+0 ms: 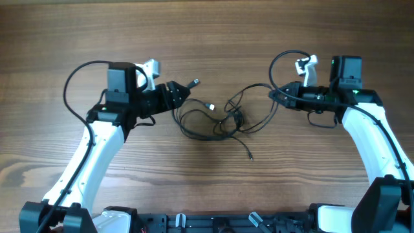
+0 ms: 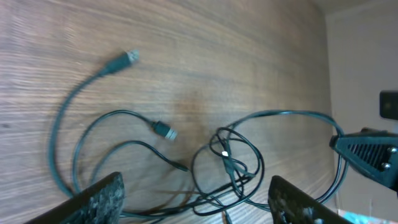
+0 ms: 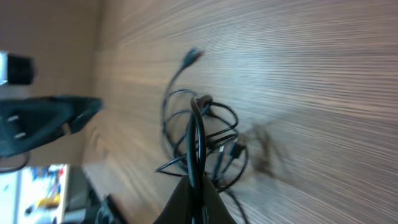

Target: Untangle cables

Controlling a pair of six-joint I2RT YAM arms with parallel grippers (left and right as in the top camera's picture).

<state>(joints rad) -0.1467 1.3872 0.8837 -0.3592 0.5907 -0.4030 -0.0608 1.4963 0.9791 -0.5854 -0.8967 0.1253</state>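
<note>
Black cables (image 1: 236,118) lay knotted at mid-frame; our right gripper (image 3: 194,186) clenched one strand, our left gripper (image 2: 196,183) spread wide, and we judged untangling barely begun.

Brown wood-grain table (image 1: 207,194), carrying thin black cables (image 1: 223,120) in loose loops around a small knot, midway between left gripper (image 1: 184,90) and right gripper (image 1: 275,95). One plug end (image 1: 195,82) lying just beside the left pincer's tips; a loose tail (image 1: 250,157) well below both.
</note>
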